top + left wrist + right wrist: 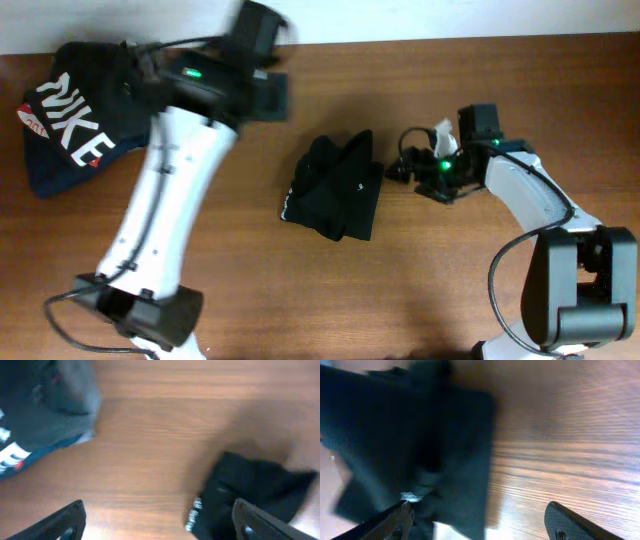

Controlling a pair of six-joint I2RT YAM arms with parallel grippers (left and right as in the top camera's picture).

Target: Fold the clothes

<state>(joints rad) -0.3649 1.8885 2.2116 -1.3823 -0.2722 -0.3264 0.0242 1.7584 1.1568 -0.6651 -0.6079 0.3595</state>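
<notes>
The clothes, a black T-shirt [335, 187], lie folded into a small bundle at the middle of the table. My left gripper [268, 96] hovers up and to the left of it, blurred by motion. In the left wrist view this gripper [160, 527] is open over bare wood, with the T-shirt [250, 490] at the lower right behind its right finger. My right gripper [403, 165] sits just off the bundle's right edge. Seen from the right wrist, it [480, 525] is open, its left finger [395, 520] over the T-shirt [410, 440] and its right finger over wood.
A dark garment with white NIKE lettering [70, 125] lies heaped at the back left corner, and shows in the left wrist view as the dark garment [35, 415] at upper left. The wooden table [300, 290] shows bare wood in front of the bundle.
</notes>
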